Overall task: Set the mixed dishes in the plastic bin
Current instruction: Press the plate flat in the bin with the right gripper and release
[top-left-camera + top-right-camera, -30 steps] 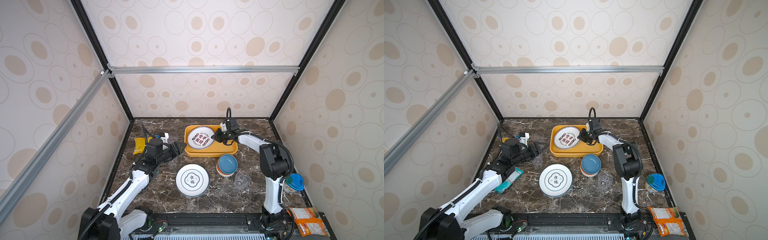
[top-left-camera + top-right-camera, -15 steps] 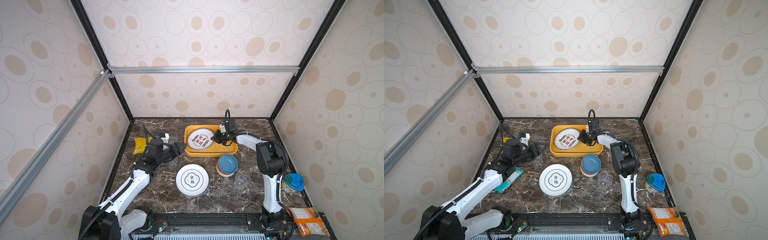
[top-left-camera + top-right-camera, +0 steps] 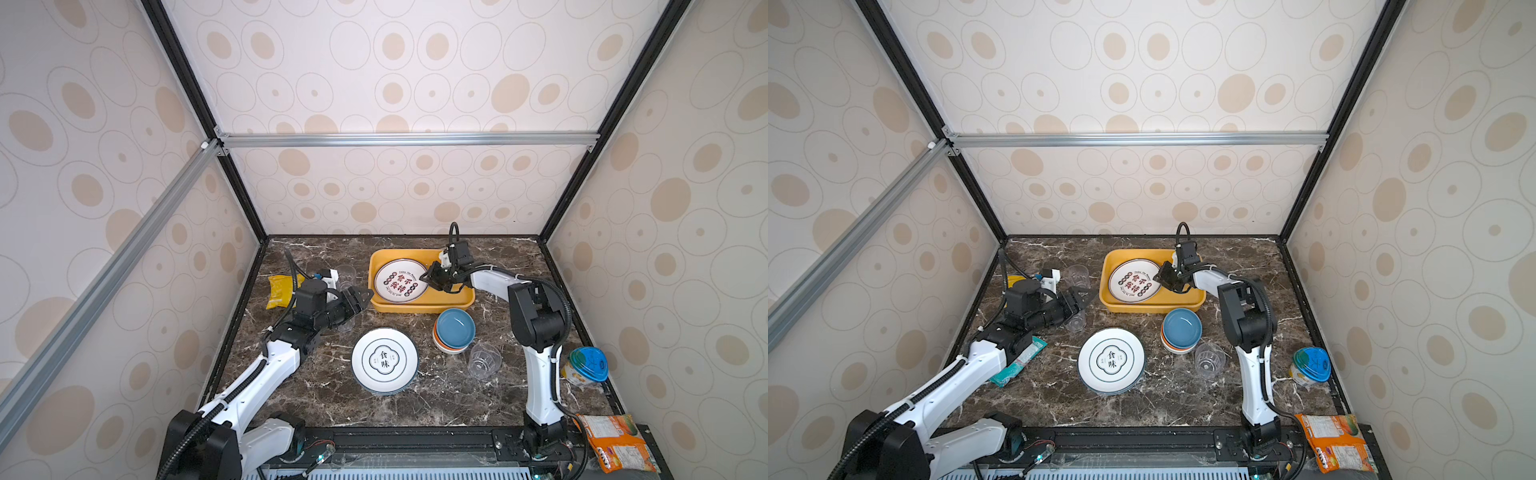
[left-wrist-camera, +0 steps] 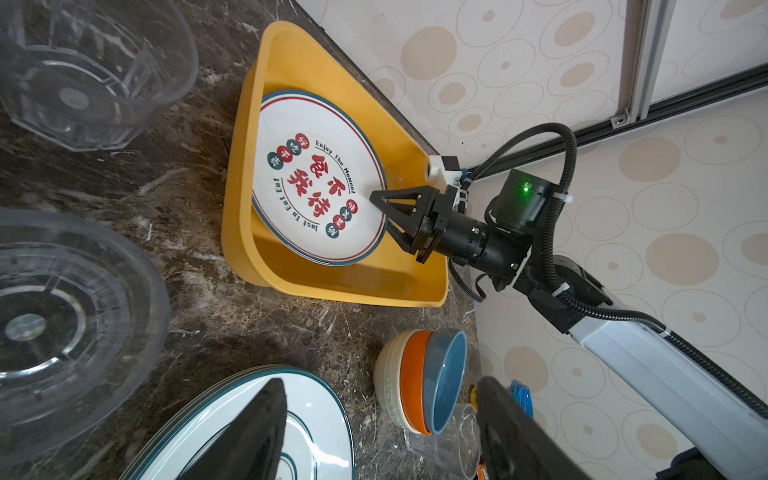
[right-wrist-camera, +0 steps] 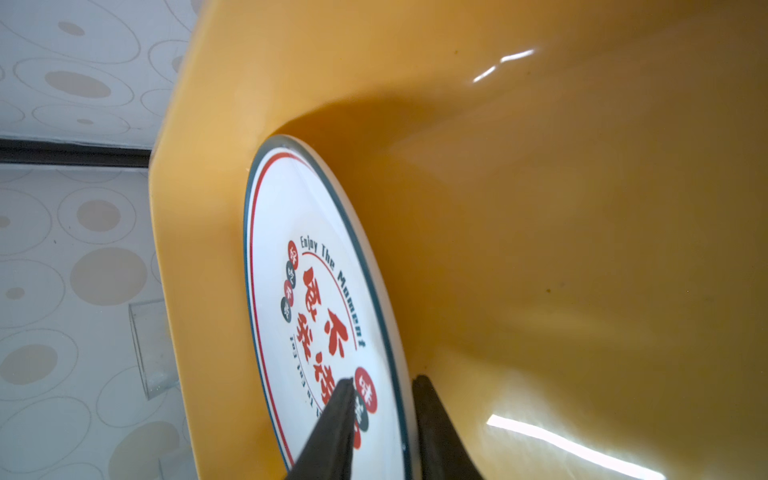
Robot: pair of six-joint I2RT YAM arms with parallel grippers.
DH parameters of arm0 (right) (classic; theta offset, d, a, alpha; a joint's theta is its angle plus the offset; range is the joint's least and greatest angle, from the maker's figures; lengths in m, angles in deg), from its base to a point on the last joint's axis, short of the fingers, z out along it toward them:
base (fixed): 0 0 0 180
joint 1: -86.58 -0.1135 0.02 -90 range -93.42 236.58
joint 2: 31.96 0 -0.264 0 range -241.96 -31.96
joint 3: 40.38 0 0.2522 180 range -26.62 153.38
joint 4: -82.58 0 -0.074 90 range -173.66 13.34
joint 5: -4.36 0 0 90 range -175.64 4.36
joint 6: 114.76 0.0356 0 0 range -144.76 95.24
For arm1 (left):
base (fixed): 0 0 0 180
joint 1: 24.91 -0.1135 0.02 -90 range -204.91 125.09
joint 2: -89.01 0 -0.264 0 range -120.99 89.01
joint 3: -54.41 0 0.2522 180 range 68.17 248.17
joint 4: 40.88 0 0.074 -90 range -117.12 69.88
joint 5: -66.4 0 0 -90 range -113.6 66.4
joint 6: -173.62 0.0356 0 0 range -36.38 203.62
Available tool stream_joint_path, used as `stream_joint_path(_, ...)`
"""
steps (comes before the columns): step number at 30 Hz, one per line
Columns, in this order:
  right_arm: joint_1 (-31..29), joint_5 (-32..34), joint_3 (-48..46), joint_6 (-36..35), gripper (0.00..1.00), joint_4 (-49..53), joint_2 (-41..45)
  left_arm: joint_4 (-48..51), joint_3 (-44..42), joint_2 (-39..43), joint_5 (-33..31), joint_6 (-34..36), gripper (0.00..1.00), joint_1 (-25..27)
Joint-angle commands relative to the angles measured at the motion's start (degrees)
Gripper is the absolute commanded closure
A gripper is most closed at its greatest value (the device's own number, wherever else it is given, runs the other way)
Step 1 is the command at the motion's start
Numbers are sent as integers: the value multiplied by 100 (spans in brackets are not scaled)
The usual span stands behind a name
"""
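1. One plastic bin (image 3: 419,307) stands at the back of the table (image 3: 457,399). I place everything below from it. Most of its floor is bare.
2. One printed plate (image 3: 400,280) lies inside the bin, toward its left end, and it is the only dish in so far. My right gripper (image 3: 426,277) reaches in from the bin's right end. Its jaws are narrowly parted astride the plate's rim, one finger over the face and one outside the edge. Whether they bite or stand just clear I cannot tell.
3. Several ringed plates (image 3: 384,359) are stacked in front of the bin's front wall, apart from it; I can't count them.
4. Three nested bowls (image 3: 455,330), blue in orange in white, sit just in front of the bin's right front corner, yet to go.
5. Three clear cups are outside the bin: one (image 3: 345,274) just beside its left end, one (image 3: 345,325) in front of that end, and one (image 3: 483,361) just in front of the bowls, slightly to the right. My left gripper (image 3: 359,300) hovers by the bin's left front corner near the second cup, jaws spread wide and empty.
6. By my reckoning, the job is barely begun.
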Motion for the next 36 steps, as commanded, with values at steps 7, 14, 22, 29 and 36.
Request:
stream_joint_path(7, 136, 171, 31, -7, 70, 170, 74, -112, -51, 30, -8, -59, 28, -24)
stream_joint_path(14, 207, 266, -70, -56, 70, 267, 221, -83, -99, 79, -3, -35, 28, -24)
stream_joint_path(22, 309, 412, -223, -225, 70, 513, 675, 107, -190, 309, -76, 37, 28, -23)
stream_joint_path(29, 378, 468, -435, -408, 70, 767, 1327, 620, -202, 572, -269, 209, 29, -27)
stream_joint_path(36, 369, 94, -977, -527, 67, 910, 2087, 953, -272, 758, -366, 319, 29, -23)
